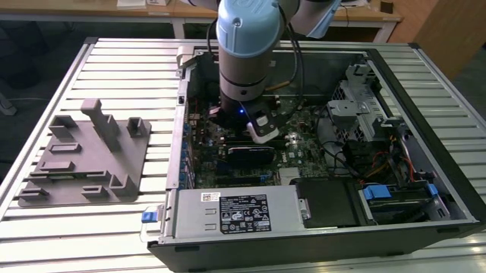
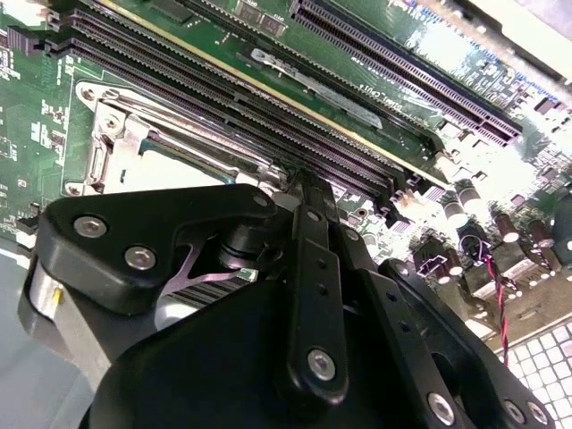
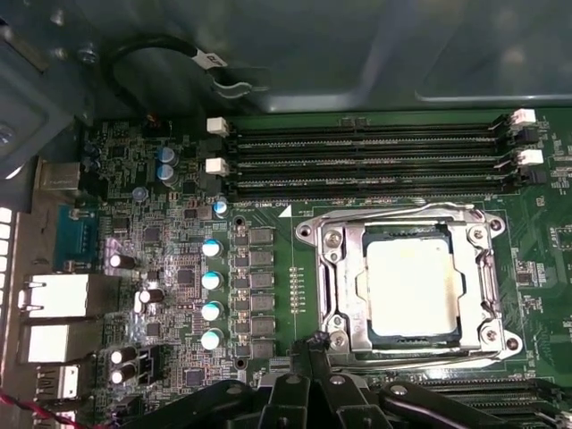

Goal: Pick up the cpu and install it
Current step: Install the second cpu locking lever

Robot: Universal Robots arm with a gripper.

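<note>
cpu (image 3: 413,279) sits flat in socket frame (image 3: 340,286) on motherboard (image 3: 268,268); claw (image 3: 313,357) hovers just beside it, pressed together, holding nothing.

Slatted metal table (image 1: 114,62) carries open computer case (image 1: 319,239) (lying flat), grey fixture plate (image 1: 83,165).

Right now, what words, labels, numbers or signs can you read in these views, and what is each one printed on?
Nothing can be quoted with confidence.
On the power supply label: lines of print and symbols, too small to read.
On the motherboard: white lettering beside the memory slots, too blurred to read.
On the cable tag: dark marks, unreadable.
On the cpu top: no marking can be made out.
</note>
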